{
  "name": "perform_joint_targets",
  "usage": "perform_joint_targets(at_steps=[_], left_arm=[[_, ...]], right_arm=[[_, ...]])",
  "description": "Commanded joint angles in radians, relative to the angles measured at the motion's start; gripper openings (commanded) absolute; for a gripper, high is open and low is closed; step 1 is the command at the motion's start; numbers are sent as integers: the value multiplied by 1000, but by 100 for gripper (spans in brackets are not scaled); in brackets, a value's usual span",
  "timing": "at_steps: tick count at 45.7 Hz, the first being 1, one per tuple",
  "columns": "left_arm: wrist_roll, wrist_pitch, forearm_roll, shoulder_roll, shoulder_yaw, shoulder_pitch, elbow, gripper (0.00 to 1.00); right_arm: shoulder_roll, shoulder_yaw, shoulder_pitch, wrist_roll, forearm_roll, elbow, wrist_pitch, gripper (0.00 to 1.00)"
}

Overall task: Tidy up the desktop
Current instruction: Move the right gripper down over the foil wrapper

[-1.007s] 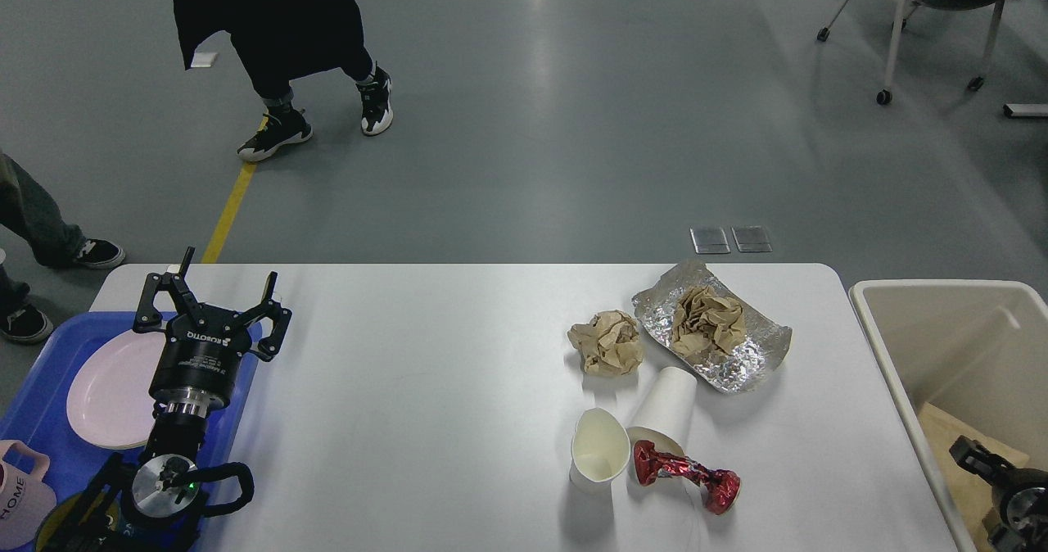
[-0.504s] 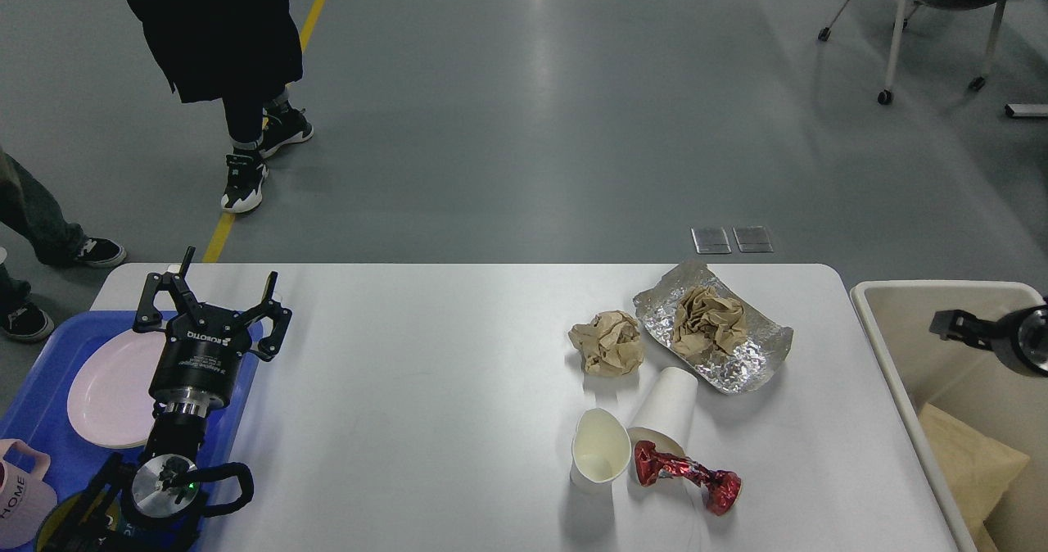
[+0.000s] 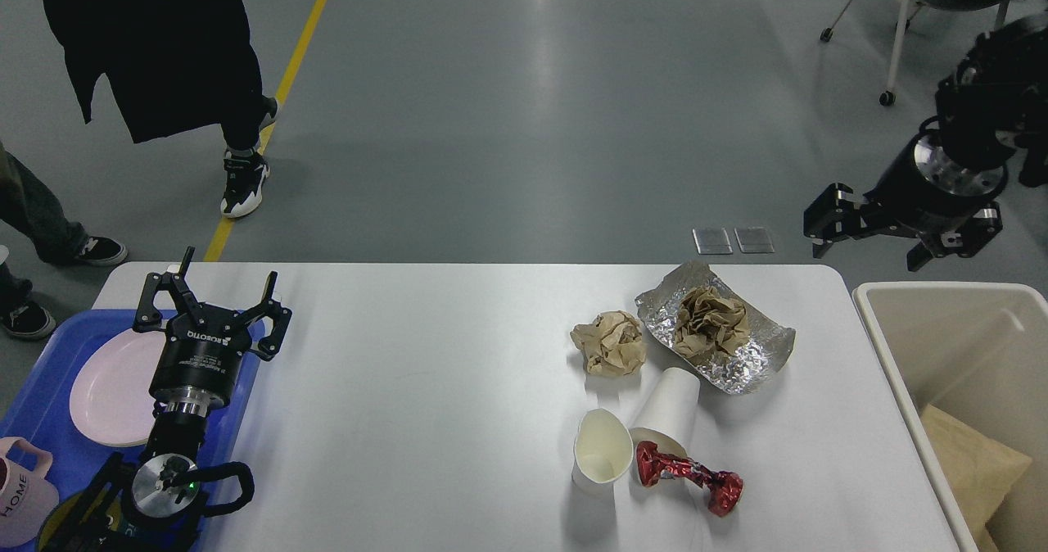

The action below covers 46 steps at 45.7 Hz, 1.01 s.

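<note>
The blue tray [image 3: 37, 409] and beige bin [image 3: 901, 388] are cut off at the frame edges. Between them spreads the smooth white desktop [image 3: 426, 404], bearing crinkled foil [image 3: 757, 355] and crumpled brown paper [image 3: 607, 342]. Left gripper [image 3: 211, 294] spread, empty; right gripper likewise.

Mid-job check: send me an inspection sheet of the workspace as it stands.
Surface: desktop, white, left and middle bare.
Job's things: crumpled brown paper; foil sheet holding another paper wad; upright paper cup; tipped paper cup; red wrapper.
Clutter: blue tray with pink plate and mug; beige bin at right.
Grippers: left gripper open over the tray edge; right gripper open, raised beyond the far right corner.
Cables: black loops at both grippers' wrists.
Surroundings: people walking at left; chair far right.
</note>
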Motion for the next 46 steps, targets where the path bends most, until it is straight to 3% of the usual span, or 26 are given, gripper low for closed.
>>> perform_joint_targets(at_steps=[1, 11, 32, 37, 46], left_arm=[[0, 0, 1, 0, 0, 0, 0, 96], [0, 0, -1, 0, 0, 0, 0, 96], [0, 0, -1, 0, 0, 0, 0, 96], [0, 0, -1, 0, 0, 0, 0, 96], [0, 0, -1, 0, 0, 0, 0, 96]], right_arm=[[25, 60, 202, -2, 10, 170, 9, 100], [21, 167, 400, -6, 8, 389, 36, 100], [18, 198, 378, -6, 5, 399, 7, 100], [19, 198, 331, -6, 16, 371, -58, 98], [18, 193, 149, -6, 76, 310, -286, 98]])
